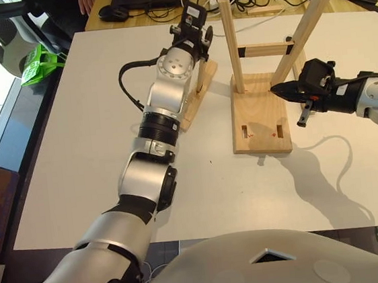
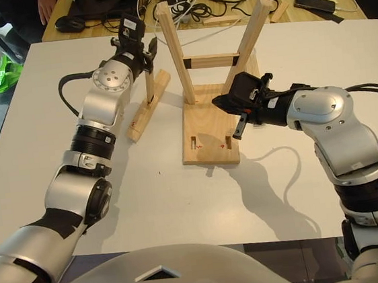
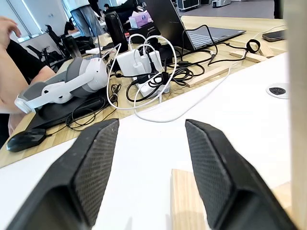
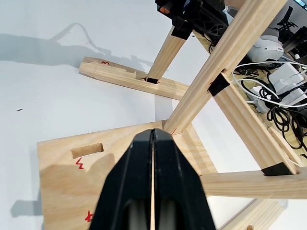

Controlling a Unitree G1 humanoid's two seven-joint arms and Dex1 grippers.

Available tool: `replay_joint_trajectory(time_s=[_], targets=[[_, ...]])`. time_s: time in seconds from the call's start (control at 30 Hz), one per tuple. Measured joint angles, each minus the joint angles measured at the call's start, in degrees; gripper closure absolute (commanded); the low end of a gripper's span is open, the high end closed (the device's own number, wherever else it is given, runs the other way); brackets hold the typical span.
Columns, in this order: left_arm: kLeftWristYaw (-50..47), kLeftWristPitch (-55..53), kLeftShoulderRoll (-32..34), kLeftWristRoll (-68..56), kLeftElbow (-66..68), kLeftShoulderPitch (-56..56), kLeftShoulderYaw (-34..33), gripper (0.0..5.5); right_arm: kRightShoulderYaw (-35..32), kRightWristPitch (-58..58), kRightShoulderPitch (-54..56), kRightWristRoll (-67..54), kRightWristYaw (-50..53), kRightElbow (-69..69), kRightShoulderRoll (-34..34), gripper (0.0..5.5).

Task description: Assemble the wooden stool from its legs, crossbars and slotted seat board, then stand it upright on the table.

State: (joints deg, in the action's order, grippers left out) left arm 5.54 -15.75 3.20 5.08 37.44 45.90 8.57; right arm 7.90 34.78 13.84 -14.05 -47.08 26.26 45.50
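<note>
- Lying flat on the white table [image 1: 76, 160], the slotted seat board [image 1: 259, 110] looks to be underside up for assembly. Two legs [image 1: 231, 42] stand in its far slots, tied together by a crossbar [image 1: 267, 49].
- Its two near slots [image 1: 245, 132] are empty, so I'd call the job roughly half done.
- The right gripper [image 4: 153, 136] has its fingers pressed together on nothing. Its tip hovers well above the board, near the right-hand leg.
- Just left of the board, a crossbar stands in a loose leg [image 2: 147, 112] that lies on the table.
- The left gripper [image 3: 151, 123] is at that crossbar's top with its fingers spread. From here I can't tell whether they touch the wood — probably they are there to keep the crossbar upright.
</note>
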Motion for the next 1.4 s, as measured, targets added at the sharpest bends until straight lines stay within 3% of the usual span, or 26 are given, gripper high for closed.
replay_joint_trajectory(time_s=[0.27, 0.53, 0.67, 0.77, 0.97, 1.4], targets=[[-3.83, 1.44, 2.04, -0.55, 3.64, 2.99, -4.47, 2.98, 0.73, 0.0, 0.0, 0.34, 0.19, 0.04, -0.42, 5.5], [-2.25, -12.13, 3.42, -4.32, -18.74, 3.54, -8.97, 2.98, 0.6, -0.01, -0.01, 0.33, 0.12, 0.26, -0.33, 5.5], [-2.5, -17.51, 4.99, -4.95, -24.38, 4.62, -11.07, 2.98, 0.35, 0.03, -0.04, 0.3, 0.11, 0.45, -0.2, 5.5], [-1.93, -20.56, 8.63, -4.0, -24.89, -0.44, -11.75, 2.98, -0.1, 0.13, -0.08, 0.3, 0.11, 0.64, -0.1, 5.5], [5.16, -25.72, 10.15, -3.85, -29.08, -11.27, -5.96, 2.98, -0.1, 0.11, -0.08, 0.29, 0.04, 0.62, -0.11, 5.5], [12.86, -22.83, 7.45, -3.39, -29.8, -11.64, 5.07, 2.98, -0.11, -0.37, -0.27, 0.32, 0.15, 0.55, -0.15, 5.5]])
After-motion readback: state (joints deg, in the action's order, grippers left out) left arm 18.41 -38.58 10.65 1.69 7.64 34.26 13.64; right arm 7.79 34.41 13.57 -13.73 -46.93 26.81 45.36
